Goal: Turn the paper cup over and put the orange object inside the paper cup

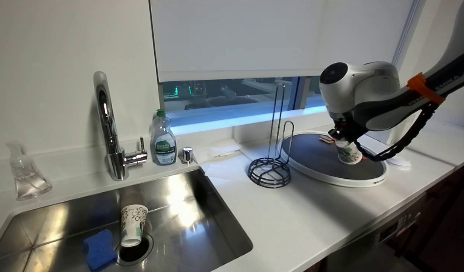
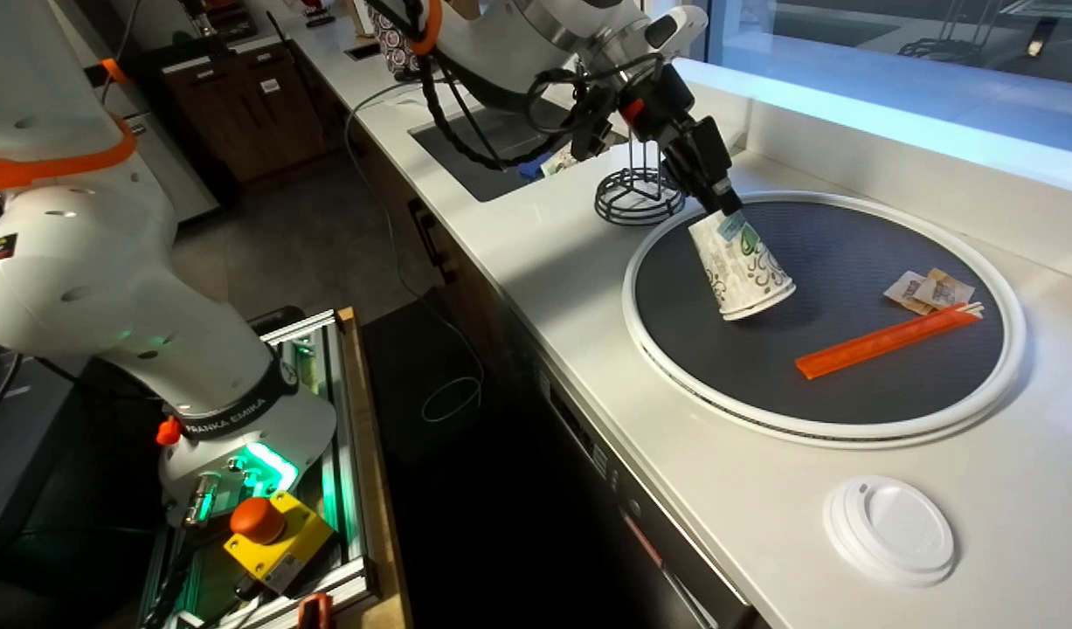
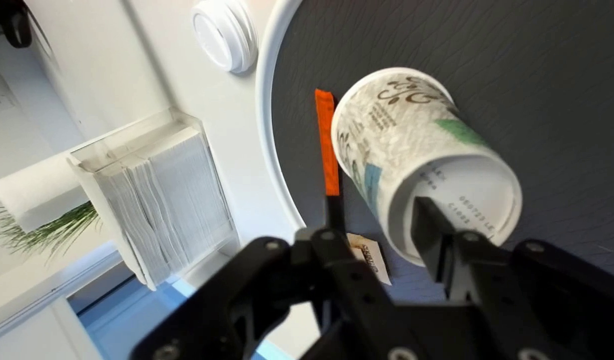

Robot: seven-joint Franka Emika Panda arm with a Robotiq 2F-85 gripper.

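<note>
The paper cup (image 2: 739,266), whitish with brown scrolls and green and blue patches, leans mouth-down over the round dark tray (image 2: 701,332). Whether its rim touches the tray I cannot tell. At its raised base is my gripper (image 2: 724,203), jaws parted. In the wrist view the right finger (image 3: 429,227) reaches into the recess of the cup's base (image 3: 467,200). The left finger (image 3: 335,212) stands outside the wall, with a gap between. The orange object (image 2: 885,343), a slim flat sleeve with pale stick ends, lies on the tray beside the cup; the left finger hides part of it in the wrist view.
Small paper packets (image 2: 930,290) lie by the sleeve's far end. White lids (image 2: 889,528) are stacked on the counter. A wire holder (image 1: 269,172) stands between tray and sink (image 1: 201,226), where another patterned cup (image 1: 133,224) and a blue sponge (image 1: 100,249) lie.
</note>
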